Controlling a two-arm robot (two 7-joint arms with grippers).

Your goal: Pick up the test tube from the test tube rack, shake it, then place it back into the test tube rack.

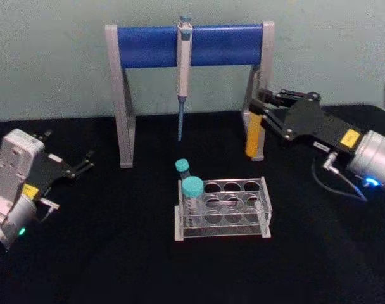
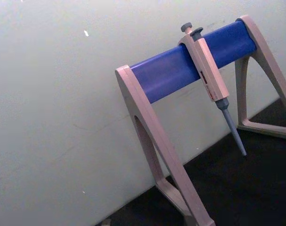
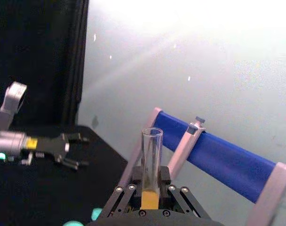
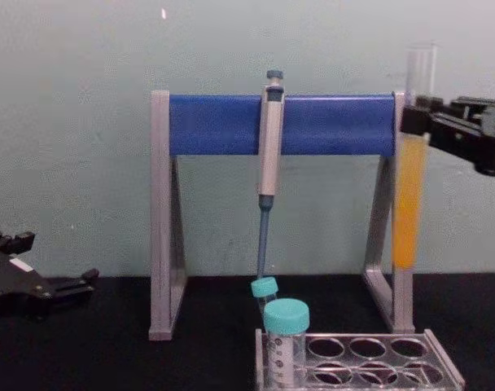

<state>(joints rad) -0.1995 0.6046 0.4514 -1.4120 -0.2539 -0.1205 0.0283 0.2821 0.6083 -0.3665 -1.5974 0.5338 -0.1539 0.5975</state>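
The right gripper (image 4: pixel 415 122), jaws clamped on the test tube (image 4: pixel 409 204), holds it beside the pipette stand; shaking and returning it remain, and the left gripper (image 1: pixel 85 163) sits idle, jaws apart.

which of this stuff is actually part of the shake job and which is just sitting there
In the job:
test tube, held upright in the right tool
test tube rack, where it returns

Just lying about:
pipette on its stand
two teal-capped tubes at the rack's left end
left tool, open, parked at the left
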